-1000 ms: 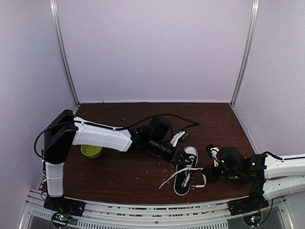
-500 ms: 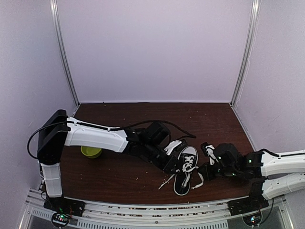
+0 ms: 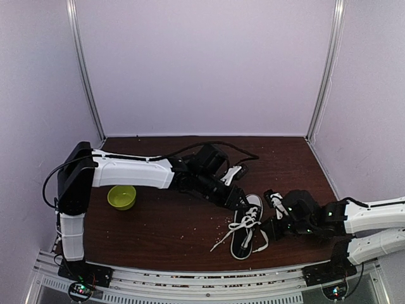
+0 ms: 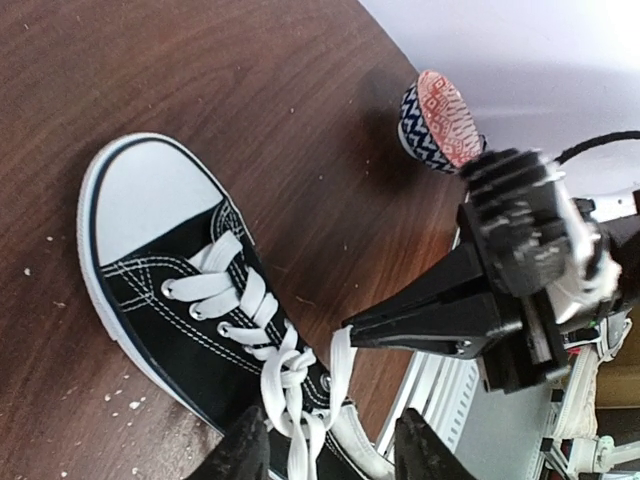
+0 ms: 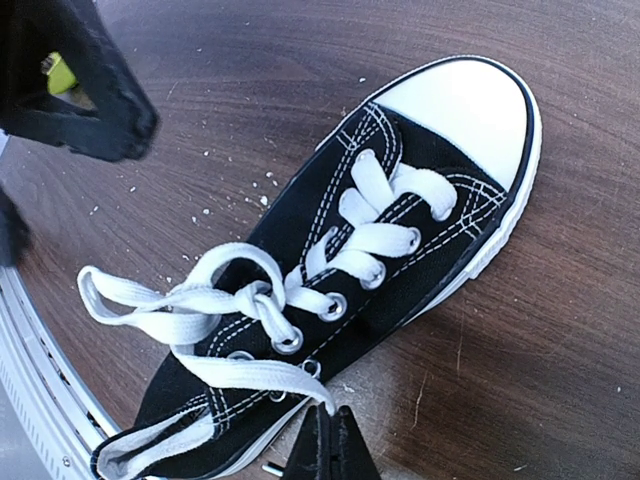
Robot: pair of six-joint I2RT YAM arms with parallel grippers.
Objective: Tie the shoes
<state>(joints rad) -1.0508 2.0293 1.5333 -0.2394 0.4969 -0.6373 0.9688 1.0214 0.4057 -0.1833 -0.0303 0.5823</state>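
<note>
The shoe (image 3: 247,225) is a black low-top sneaker with a white toe cap (image 4: 150,205), lying near the table's front edge with its toe pointing away. Its white laces (image 5: 200,300) are crossed into a loose knot (image 4: 285,370) with a loop off to one side. My right gripper (image 5: 330,425) sits at the shoe's right side, shut on one lace end (image 5: 255,372). In the left wrist view the right gripper (image 4: 352,330) shows pinching that lace. My left gripper (image 4: 330,455) hovers over the shoe's tongue, open, with nothing between its fingers (image 4: 245,450).
A green bowl (image 3: 122,197) stands on the table at the left, beside the left arm. A small patterned round object (image 4: 435,110) lies on the table beyond the right gripper. The table's front rail (image 3: 202,278) runs close behind the shoe's heel.
My left gripper has opened, let go of the lace and drawn back from the shoe toward the far side. The right gripper stays shut on its lace end, shifted slightly left.
</note>
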